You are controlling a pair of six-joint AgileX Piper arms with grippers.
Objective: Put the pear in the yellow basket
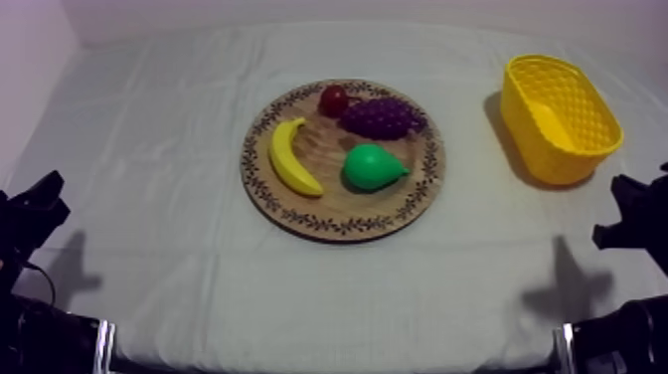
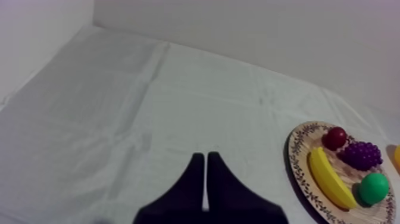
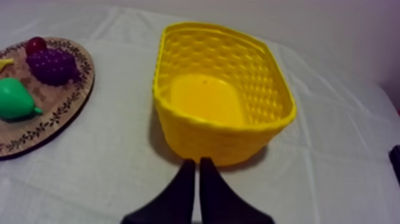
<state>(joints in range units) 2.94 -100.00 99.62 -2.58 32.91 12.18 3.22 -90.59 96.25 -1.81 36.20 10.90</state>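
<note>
Top view puts the pear [image 1: 373,167] on the board [image 1: 331,199], well apart from the empty basket [image 1: 582,114] near our right arm, while our left pincer [image 2: 206,158] and right pincer [image 3: 197,162] sit pressed narrow on nothing, pickup not yet begun.

Left arm [image 1: 33,211] low at its side, jaws together, right arm [image 1: 638,217] likewise

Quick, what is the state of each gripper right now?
Left gripper: shut, holding nothing.
Right gripper: shut, holding nothing, just in front of the yellow basket.
</note>
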